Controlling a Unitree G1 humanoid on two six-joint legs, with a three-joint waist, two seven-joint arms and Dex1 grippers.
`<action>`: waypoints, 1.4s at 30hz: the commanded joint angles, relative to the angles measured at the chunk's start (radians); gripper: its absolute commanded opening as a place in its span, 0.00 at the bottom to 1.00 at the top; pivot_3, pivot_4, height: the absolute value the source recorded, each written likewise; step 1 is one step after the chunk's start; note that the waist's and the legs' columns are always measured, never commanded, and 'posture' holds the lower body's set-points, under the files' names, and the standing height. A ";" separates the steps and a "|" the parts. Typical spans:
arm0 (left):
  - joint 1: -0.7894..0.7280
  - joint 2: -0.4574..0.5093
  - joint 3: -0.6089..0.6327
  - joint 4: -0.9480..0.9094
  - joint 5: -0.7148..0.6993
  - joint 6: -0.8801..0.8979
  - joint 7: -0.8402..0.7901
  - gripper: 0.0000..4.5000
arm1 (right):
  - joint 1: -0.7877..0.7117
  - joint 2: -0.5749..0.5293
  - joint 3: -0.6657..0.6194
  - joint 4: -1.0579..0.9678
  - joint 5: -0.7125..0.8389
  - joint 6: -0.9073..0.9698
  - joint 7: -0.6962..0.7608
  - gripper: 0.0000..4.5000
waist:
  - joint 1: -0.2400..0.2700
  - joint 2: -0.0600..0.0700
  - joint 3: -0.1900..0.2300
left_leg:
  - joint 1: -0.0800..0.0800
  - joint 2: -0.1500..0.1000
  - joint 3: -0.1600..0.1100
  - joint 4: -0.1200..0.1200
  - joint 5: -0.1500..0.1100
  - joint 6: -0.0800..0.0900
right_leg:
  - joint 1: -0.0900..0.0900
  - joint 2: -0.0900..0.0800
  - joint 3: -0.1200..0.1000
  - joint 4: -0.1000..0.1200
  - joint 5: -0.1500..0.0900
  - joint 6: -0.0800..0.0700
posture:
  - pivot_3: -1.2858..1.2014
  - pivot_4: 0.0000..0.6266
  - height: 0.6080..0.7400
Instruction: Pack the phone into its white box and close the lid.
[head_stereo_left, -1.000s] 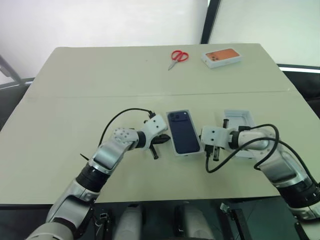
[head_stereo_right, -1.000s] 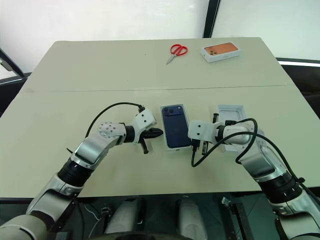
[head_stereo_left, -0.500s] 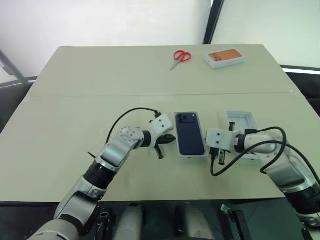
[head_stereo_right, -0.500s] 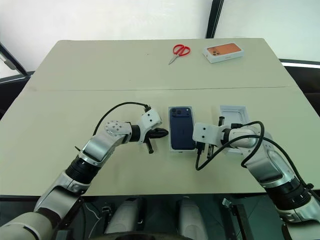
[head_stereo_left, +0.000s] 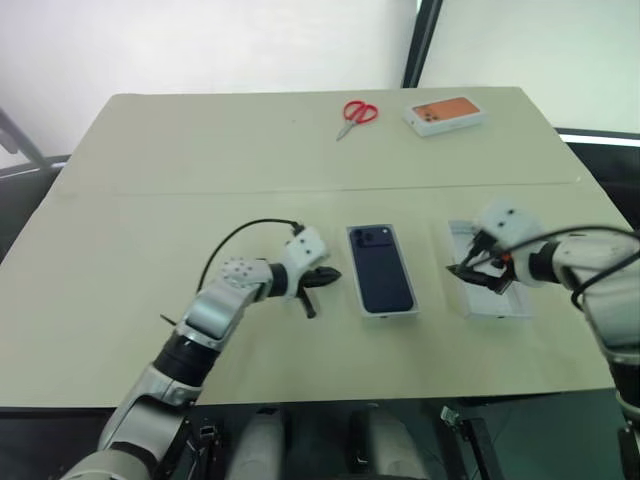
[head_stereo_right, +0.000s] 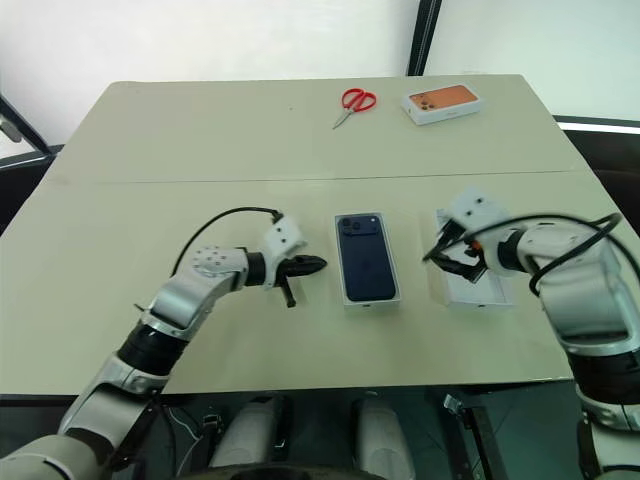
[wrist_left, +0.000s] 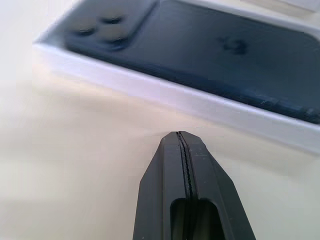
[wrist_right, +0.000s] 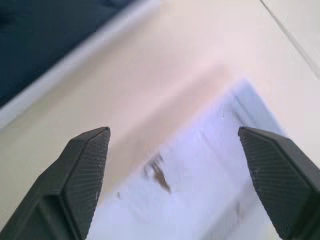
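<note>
Across the pale beige table (head_stereo_left: 150, 200) in the left eye view, we see the phone (head_stereo_left: 381, 268) lying camera-side up in the white box (head_stereo_left: 407, 303), mid-table. Red scissors (head_stereo_left: 355, 113) and an orange-topped box (head_stereo_left: 445, 114) sit at the far edge, beneath a white wall. Our left gripper (head_stereo_left: 322, 276) is clenched just beside the box; our right gripper (head_stereo_left: 470, 272) hovers, spread, over the lid (head_stereo_left: 495, 300).

From the left wrist, our fingers (wrist_left: 186, 195) press together before the box wall.

From the right wrist, our fingertips (wrist_right: 82, 172) stand wide above the lid's white interior.
</note>
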 joint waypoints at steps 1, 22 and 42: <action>0.011 0.006 0.030 -0.073 -0.049 -0.045 -0.035 0.00 | -0.058 0.026 -0.022 -0.001 0.063 0.208 -0.053 0.89 | 0.002 0.000 0.000 | 0.000 0.000 0.000 0.000 0.000 0.000 | 0.000 0.000 0.000 0.000 0.000 0.000 | 0.52 0.24 0.68; 0.150 0.133 0.048 -0.217 -0.139 -0.221 -0.211 0.00 | -0.322 0.070 0.087 0.351 0.371 0.416 -0.360 0.01 | -0.006 0.002 0.000 | -0.001 0.000 0.001 -0.001 0.000 0.001 | -0.001 0.000 0.000 -0.001 0.000 0.000 | 0.52 0.24 0.68; 0.177 0.176 0.210 -0.102 -0.174 -0.226 -0.129 0.00 | -0.534 0.151 0.088 0.586 1.902 0.251 -1.090 0.01 | -0.015 0.003 0.002 | -0.002 0.001 0.003 -0.001 -0.001 0.001 | -0.002 0.001 0.000 0.000 0.000 0.000 | 0.52 0.24 0.68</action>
